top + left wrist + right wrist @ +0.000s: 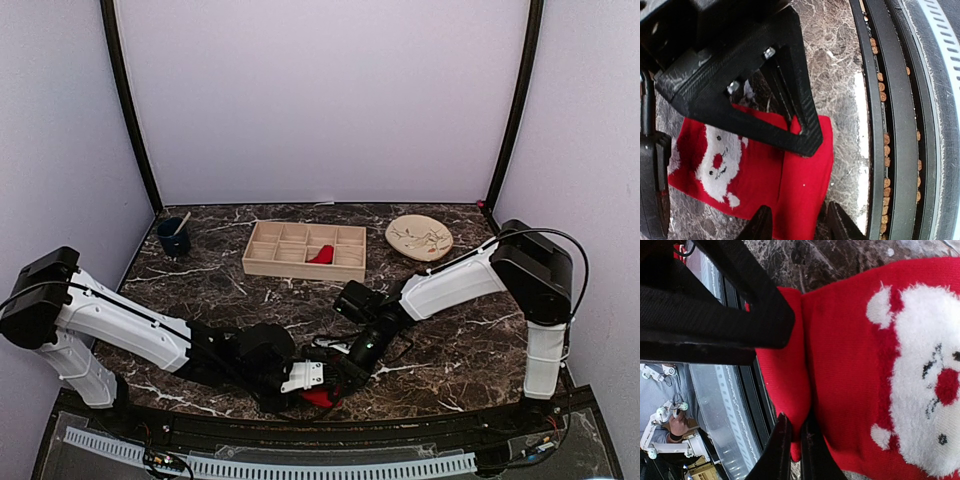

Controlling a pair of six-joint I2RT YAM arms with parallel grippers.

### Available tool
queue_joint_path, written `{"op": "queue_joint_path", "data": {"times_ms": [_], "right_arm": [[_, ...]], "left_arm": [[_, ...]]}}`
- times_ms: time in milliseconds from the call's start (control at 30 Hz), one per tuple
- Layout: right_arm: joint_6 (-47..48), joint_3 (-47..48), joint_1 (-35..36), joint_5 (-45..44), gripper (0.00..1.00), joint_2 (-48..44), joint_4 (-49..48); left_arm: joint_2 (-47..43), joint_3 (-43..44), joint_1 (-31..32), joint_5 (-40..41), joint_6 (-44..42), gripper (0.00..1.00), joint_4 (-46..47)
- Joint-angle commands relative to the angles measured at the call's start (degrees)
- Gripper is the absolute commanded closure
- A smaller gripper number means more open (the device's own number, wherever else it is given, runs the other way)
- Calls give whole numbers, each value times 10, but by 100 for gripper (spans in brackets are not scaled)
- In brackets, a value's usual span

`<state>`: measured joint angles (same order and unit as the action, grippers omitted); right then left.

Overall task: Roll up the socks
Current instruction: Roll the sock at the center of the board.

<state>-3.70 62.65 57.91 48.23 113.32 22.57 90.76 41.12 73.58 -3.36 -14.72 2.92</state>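
**A:** Start at the right fingers [781, 447]. What have they got?

**B:** They are pinched almost together on a fold at the edge of the red sock [850, 365]. A sliver of red cloth shows between the tips.

**A:** And the left fingers [759, 227]?

**B:** Partway apart, one on each side of the sock's doubled-over end. The cloth fills the gap between them, but I cannot tell whether they squeeze it.

**A:** Anything on the sock to read?

**B:** The one marking I can make out is a fluffy white face knitted into the red. It has small black eyes and a round red nose.

**A:** Where does the sock lie?

**B:** Flat on the dark, white-veined marble desk [220, 290], near its front edge and just beside the black rail [890, 125]. From above, the two wrists cover most of it and only a red scrap shows.

**A:** Further out?

**B:** A second red sock [321, 255] sits in the wooden tray [285, 270] toward the far side of the desk, in a compartment right of the tray's centre. It is well apart from the first sock. A dark blue cup [174, 240] with a stick leaning out of it stands at the far left. A cream plate [419, 238] with a thin twig-like drawing lies at the far right. Both are apart from the tray.
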Motion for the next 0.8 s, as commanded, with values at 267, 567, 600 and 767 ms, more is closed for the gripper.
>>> {"op": "queue_joint_path", "data": {"times_ms": [267, 567, 600, 767], "right_arm": [[5, 5, -6, 10, 93, 11, 9], [7, 6, -7, 14, 93, 14, 13], [7, 6, -7, 14, 93, 14, 13], [7, 3, -9, 15, 91, 14, 13]], "left_arm": [[20, 21, 4, -6, -27, 66, -22], [47, 34, 4, 4, -31, 77, -37], [48, 35, 4, 4, -30, 79, -38], [57, 43, 4, -1, -34, 91, -53]]}}
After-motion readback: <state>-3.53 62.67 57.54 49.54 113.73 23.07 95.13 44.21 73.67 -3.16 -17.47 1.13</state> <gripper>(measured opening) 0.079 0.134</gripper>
